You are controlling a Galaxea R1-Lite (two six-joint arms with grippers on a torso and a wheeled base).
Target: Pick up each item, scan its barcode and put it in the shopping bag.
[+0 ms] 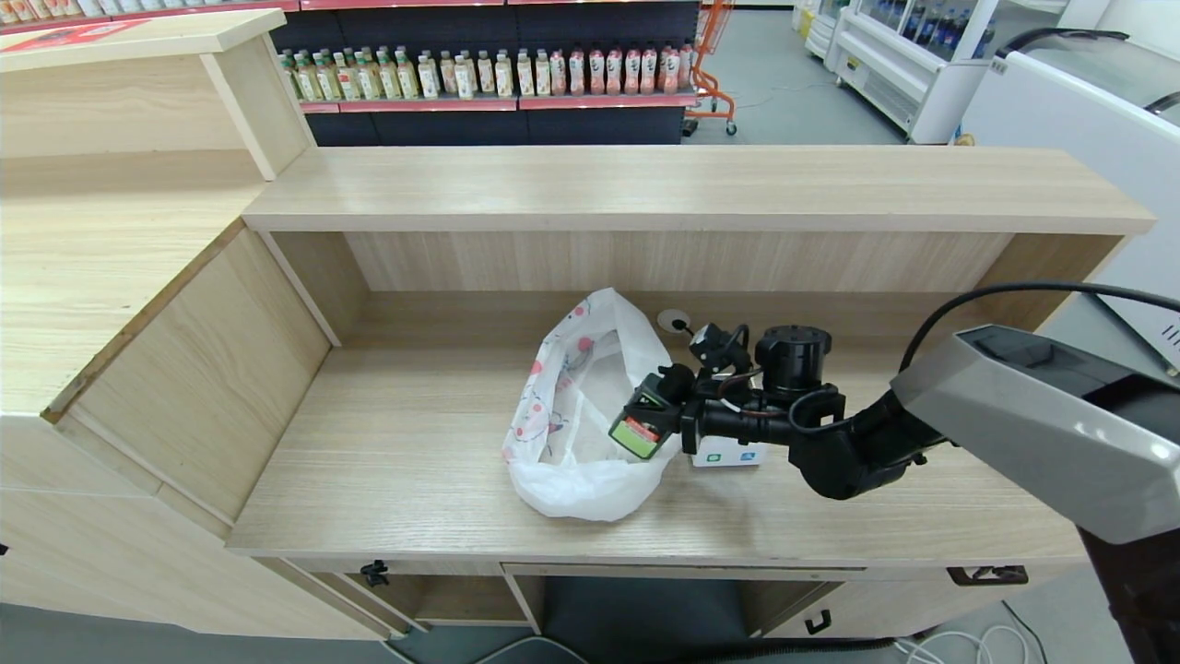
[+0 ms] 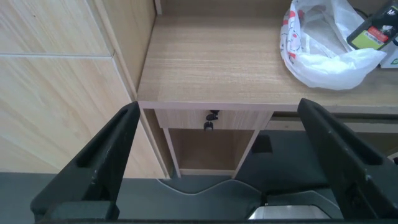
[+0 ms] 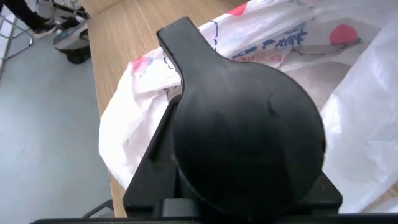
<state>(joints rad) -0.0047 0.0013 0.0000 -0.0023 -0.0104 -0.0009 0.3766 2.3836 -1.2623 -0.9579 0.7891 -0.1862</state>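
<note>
Shopping bag (image 1: 564,480) lies on the wooden counter (image 1: 396,461), white plastic w/ red and pink print, mouth gaping open and facing up. Item (image 1: 638,432), black w/ a green and red label, sits at the bag's mouth on the rim side facing the R arm, tilted. Can't tell if it touches the plastic. R gripper (image 1: 666,406) is pinching this item, arm stretched across the counter toward the bag.

R wrist view: item (image 3: 249,130) shows as a broad black rounded shape, w/ the bag (image 3: 373,124) spread directly beyond it, so the item is over the bag's opening, not yet inside.

White box (image 1: 728,454) w/ small green and blue marks stands on the counter just beside the bag, on the R arm side, partly covered by the arm. Round cable hole (image 1: 675,320) is in the counter behind the bag, near the back wall.

L gripper (image 2: 219,106) is well apart from the bag, out past the counter's front edge and higher than the top, fingers (image 2: 106,162) spread wide w/ nothing btwn them. From there the bag (image 2: 323,56) and held item (image 2: 371,34) show up on the counter. Small drawer lock (image 2: 211,118) sits under the counter edge, below bag level.
</note>
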